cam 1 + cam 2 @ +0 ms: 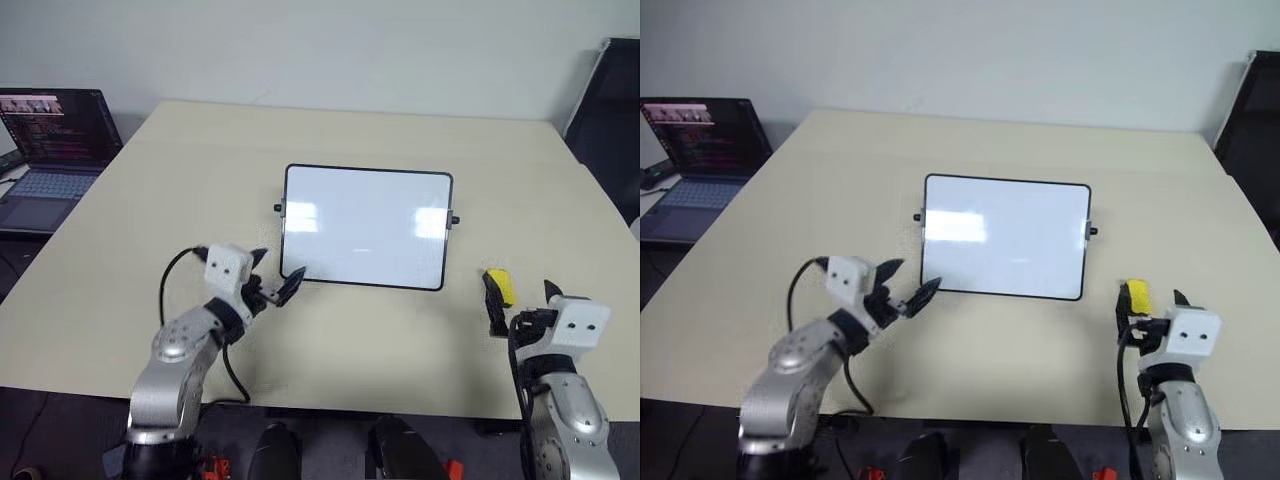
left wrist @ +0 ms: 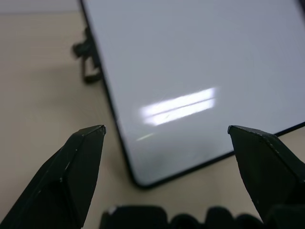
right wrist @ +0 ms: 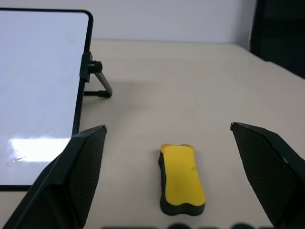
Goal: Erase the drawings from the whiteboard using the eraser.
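Eraser [image 3: 182,179] lies flat on the table [image 1: 400,340], right of the board [image 1: 365,226], just ahead of the right gripper [image 3: 169,138], long axis along its fingers. Both grippers gape empty; the left gripper [image 1: 275,277] is farther, at the board's near-left corner.

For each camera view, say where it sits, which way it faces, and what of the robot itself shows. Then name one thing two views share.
Left and right eye views: on the head, looking forward and down at the table, whiteboard and laptop; both arms show.
Left wrist view: on the left wrist, facing the whiteboard's corner between the open left gripper fingers.
Right wrist view: on the right wrist, facing the eraser lying on the table between the open right gripper fingers.
Shared: both wrist views show the whiteboard, each from its own side.
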